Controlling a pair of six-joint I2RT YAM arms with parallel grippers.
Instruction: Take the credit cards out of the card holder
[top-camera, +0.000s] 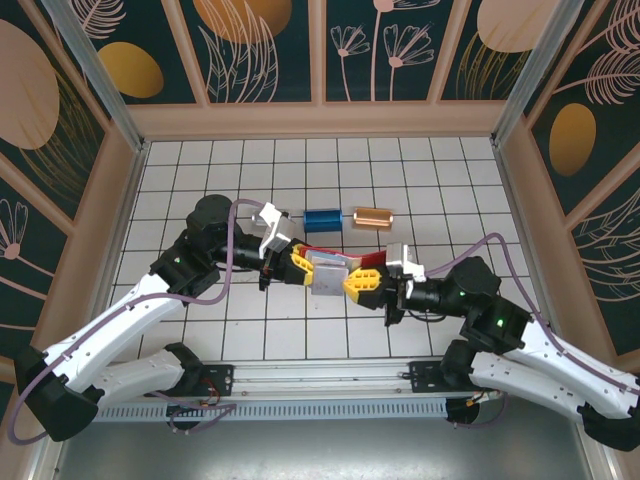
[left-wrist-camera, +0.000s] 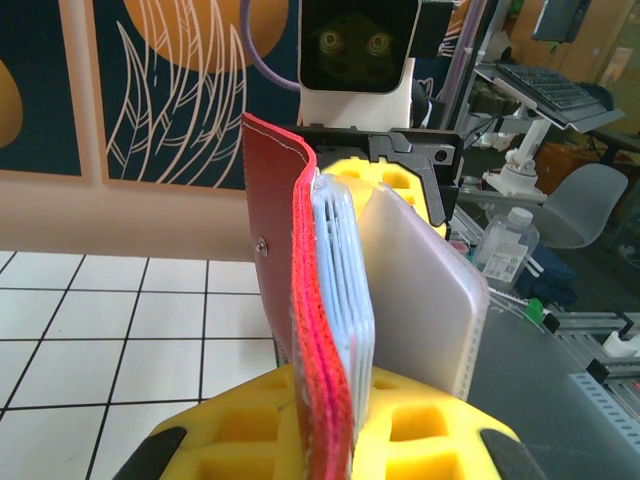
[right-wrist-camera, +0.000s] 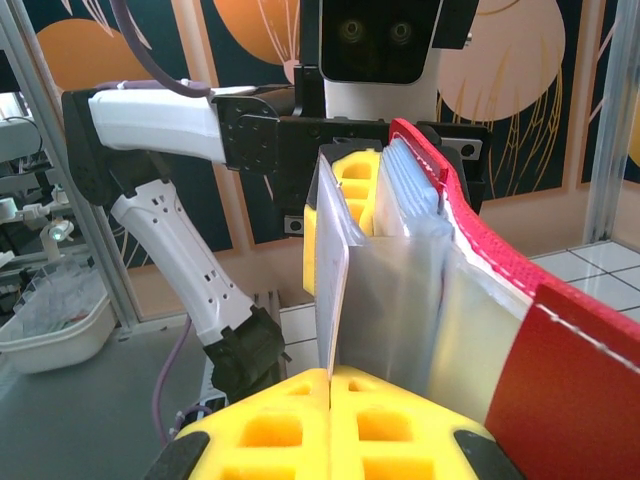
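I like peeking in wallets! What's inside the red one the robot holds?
Inside the red wallet are stacked see-through pockets, with a pale card sticking out beside them. Whether more cards sit in the pockets is hidden.

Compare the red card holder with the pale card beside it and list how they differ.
The card holder is red and thick, stuffed with see-through pockets; the pale card is one thin whitish sheet. The left gripper is shut on the card holder, while the right gripper pinches the pale card. Both stand on edge between the two grippers.
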